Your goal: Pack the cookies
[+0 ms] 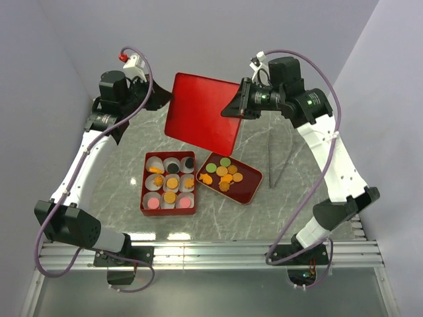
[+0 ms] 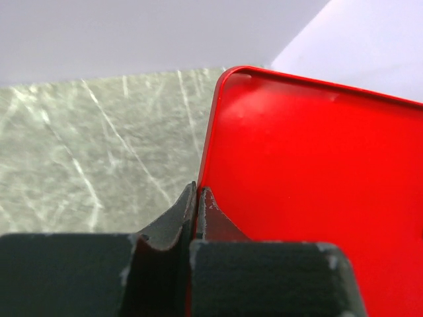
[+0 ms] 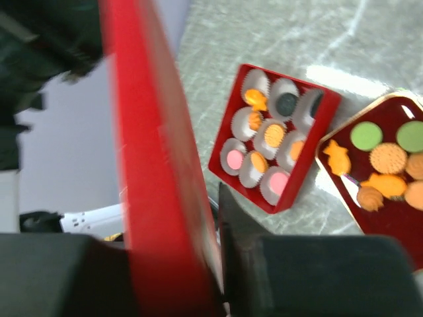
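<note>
1. Nine white paper cups [image 3: 259,80] are set in three rows inside a red box [image 1: 168,212]. The box stands on the marbled counter [image 1: 119,165], below the left pincer [image 2: 197,198] and nearer to the arm bases than that pincer.
2. One of the cookies [image 1: 222,171] is seen in each cup. An orange fish shape and two black discs fill the row closest to the left pincer. Three orange pieces fill the middle row, and pink, orange and pink discs fill the row farthest from it.
3. More cookies are spread loose on a dark red tray [image 1: 251,190]. The tray is placed just beside the box, on the side towards the right pincer [image 1: 238,107], below that pincer and nearer than it. Two green discs lie at the tray's end closest to the right pincer. The rest are orange, some round and some fish-shaped.
4. Thin metal tongs [image 1: 270,158] are laid on the counter below the right pincer, apart from the tray on its outer side.
5. A red lid [image 1: 201,113] is held up at a tilt between the two pincers, beyond the box and the tray.
6. The left pincer is pressed together on the lid's left edge, and the rim is pinched between its fingers.
7. The lid's opposite edge is pinched by the right pincer. In the right wrist view no gap is seen between the fingers and the lid.
</note>
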